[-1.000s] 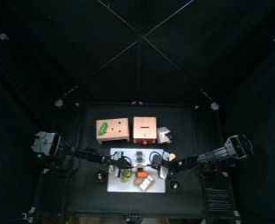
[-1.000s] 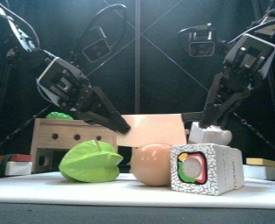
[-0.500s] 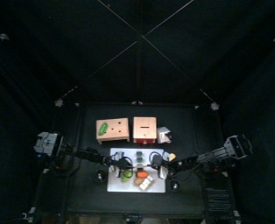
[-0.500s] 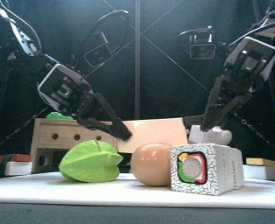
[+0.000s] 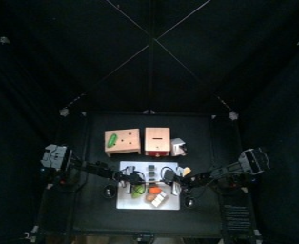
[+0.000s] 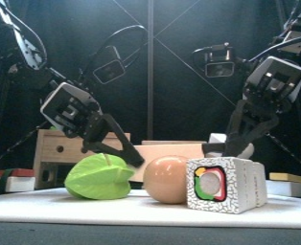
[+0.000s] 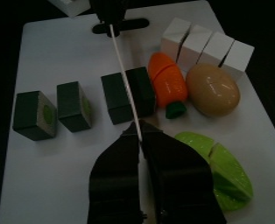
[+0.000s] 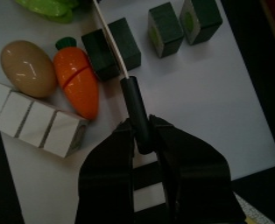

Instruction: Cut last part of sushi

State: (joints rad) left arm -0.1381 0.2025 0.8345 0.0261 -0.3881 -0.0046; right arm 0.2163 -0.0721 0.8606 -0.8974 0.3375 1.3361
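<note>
On the white cutting board (image 7: 58, 52) lie dark green sushi pieces. Two cut pieces (image 7: 53, 112) lie apart, and a longer last part (image 7: 121, 94) sits beside the carrot. A knife lies across that last part: its thin blade (image 7: 123, 79) crosses the sushi (image 8: 106, 51). My right gripper (image 8: 137, 131) is shut on the black handle (image 8: 133, 94). My left gripper (image 7: 140, 144) is slightly open, with the blade's tip running in between its jaws. In the front view both arms hang low behind the food and the dark sushi is hidden.
An orange carrot (image 7: 165, 79), an egg (image 7: 213, 87), a green leaf (image 7: 216, 166) and a row of white blocks (image 7: 204, 48) share the board. Two wooden boxes (image 5: 122, 141) (image 5: 157, 141) stand behind it. At the front edge stands a white roll block (image 6: 226, 184).
Both arms have sunk lower toward the board, bringing the knife down with them. The food has not shifted.
</note>
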